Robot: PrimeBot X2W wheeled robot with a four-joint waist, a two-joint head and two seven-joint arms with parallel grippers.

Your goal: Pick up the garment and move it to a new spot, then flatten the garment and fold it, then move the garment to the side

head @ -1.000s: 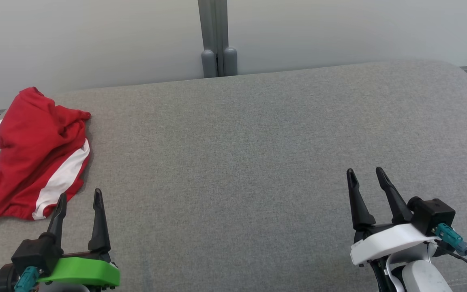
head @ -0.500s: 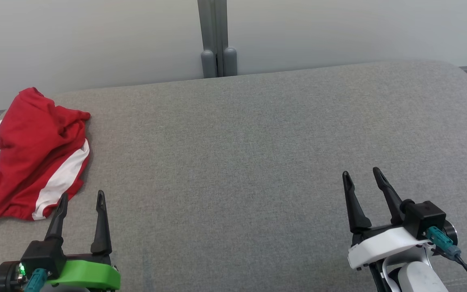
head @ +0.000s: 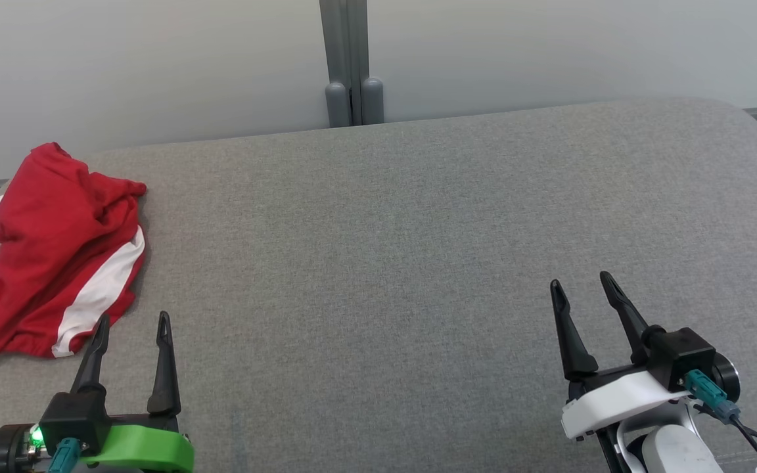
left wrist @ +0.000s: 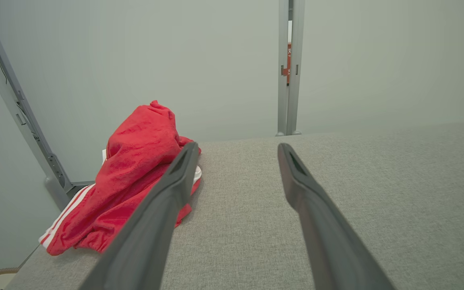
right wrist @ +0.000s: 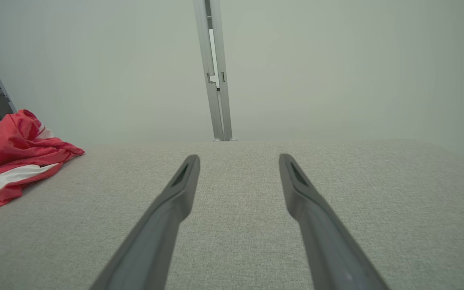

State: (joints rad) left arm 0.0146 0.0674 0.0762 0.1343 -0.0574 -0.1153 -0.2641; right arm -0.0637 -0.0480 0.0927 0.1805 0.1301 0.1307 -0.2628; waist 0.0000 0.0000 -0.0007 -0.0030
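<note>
Garment (red, white stripes) lay crumpled at far-left corner of grey cushion. Long axis approx. near-to-far, striped hem end toward robot. Judged soft, light, limp, so best taken at near hem or bunched ridge. Left gripper just beside it, right gripper well apart; both w/ jaws spread, empty.

A grey woven surface spreads beneath and ahead of both pairs of fingers. Beyond their tips stand pale wall panels, joined by a grey upright post midway between the two pairs. An orange patch shows in its gap, perhaps a label.
</note>
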